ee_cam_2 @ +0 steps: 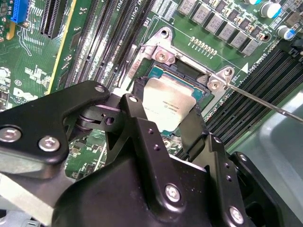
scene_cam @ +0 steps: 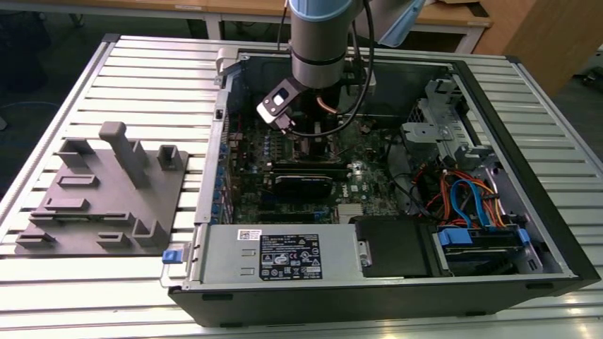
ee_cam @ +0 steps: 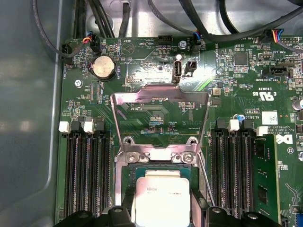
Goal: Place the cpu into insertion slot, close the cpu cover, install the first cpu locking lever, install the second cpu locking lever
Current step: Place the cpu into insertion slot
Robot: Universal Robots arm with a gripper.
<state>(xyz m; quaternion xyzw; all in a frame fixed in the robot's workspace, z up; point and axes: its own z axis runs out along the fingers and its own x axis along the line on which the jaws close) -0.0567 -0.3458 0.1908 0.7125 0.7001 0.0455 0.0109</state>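
Gripping cpu [ee_cam_2: 166,101] by opposite edges w/ gripper [ee_cam_2: 165,118]; holding it flat, directly over insertion slot [ee_cam: 158,155], sides approx. parallel to slot rim. Noting cpu cover [ee_cam: 161,91] flipped open, standing beyond slot's hinge edge.
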